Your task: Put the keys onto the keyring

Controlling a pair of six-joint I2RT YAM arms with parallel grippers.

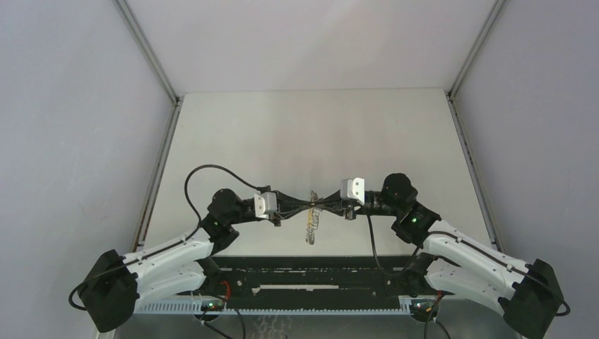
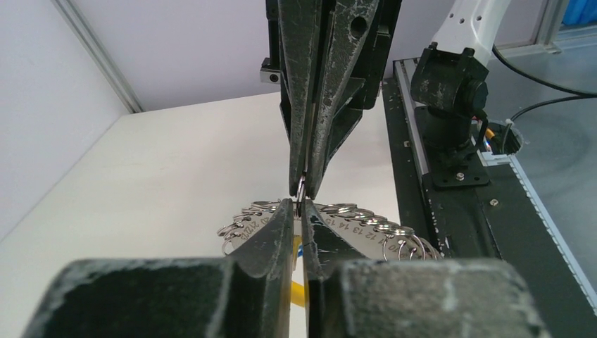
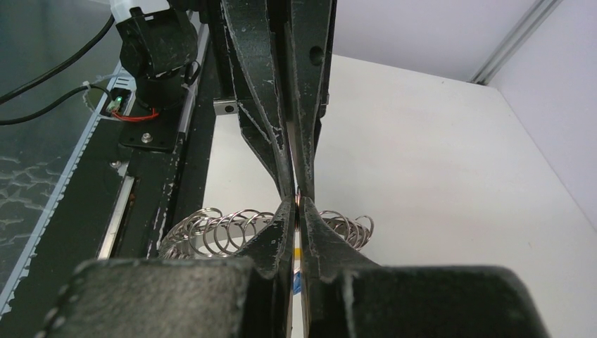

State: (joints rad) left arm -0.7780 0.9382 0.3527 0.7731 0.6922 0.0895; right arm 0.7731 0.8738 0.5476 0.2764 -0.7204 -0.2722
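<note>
Where tip meets tip, your right gripper (image 3: pixel 296 204) is pressed together, with a small metal loop (image 2: pixel 300 189) nipped at its very end. Your left gripper (image 2: pixel 299 208) shows only a sliver of gap with a small metal ring (image 2: pixel 298 292) sitting in it, clamped or merely lying there, you cannot tell. Below them a numbered plate (image 2: pixel 352 229) strung with rings (image 3: pixel 225 229) hangs above the white table (image 1: pixel 311 134) — from the metal ring at the grippers' tips.
</note>
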